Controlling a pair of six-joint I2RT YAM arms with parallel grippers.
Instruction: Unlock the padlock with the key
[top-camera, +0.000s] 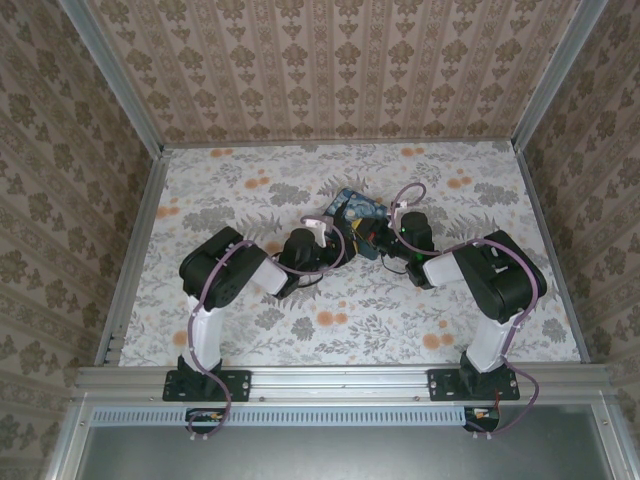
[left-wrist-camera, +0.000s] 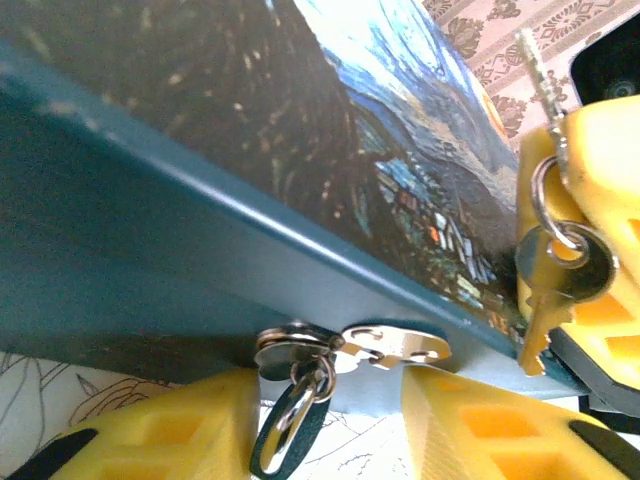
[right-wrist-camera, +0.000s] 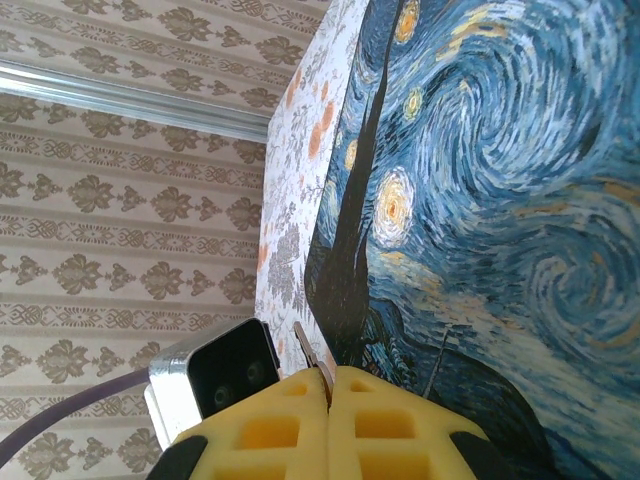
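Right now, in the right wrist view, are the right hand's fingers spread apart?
No, the right hand is shut, pinching a thin metal key with no gap showing.

The tin (top-camera: 357, 208) lies on the table (top-camera: 250, 320), about midway across. The left gripper (left-wrist-camera: 330, 400) is at the tin's near-left side, one finger on either side of the tin's latch (left-wrist-camera: 390, 345). The right gripper (right-wrist-camera: 328, 385) is above the tin, with the key (left-wrist-camera: 537, 75) between its fingers and a key ring (left-wrist-camera: 548, 200) hanging beneath.
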